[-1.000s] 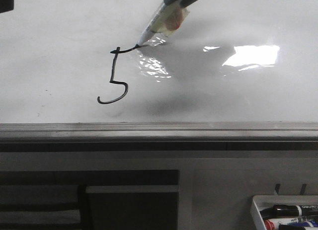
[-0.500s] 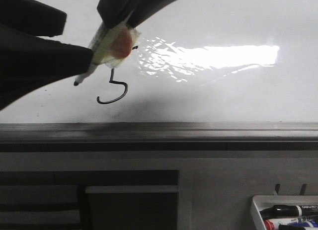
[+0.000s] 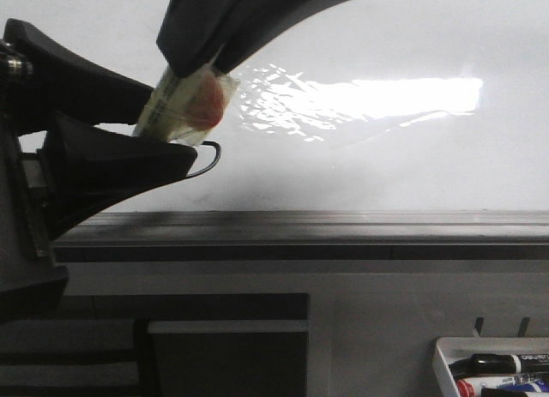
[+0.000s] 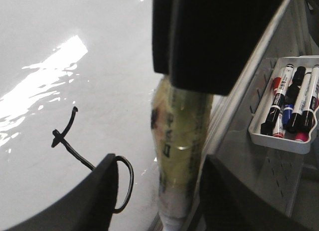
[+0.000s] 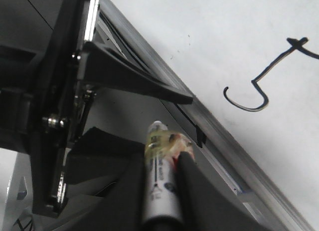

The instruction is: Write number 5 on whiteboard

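Between open left gripper (image 3: 129, 131) jaws, marker (image 3: 184, 105) slants down-left.

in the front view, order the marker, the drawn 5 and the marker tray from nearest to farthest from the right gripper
1. marker: clamped in the right gripper, upper left.
2. number 5: just below on the whiteboard, mostly hidden by the left gripper.
3. marker tray: lower right corner, far off.

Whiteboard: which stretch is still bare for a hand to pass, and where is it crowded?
Bare: the whiteboard right of the number 5, down to its grey rail. Crowded: around the digit, where the left gripper and right gripper meet at the marker.
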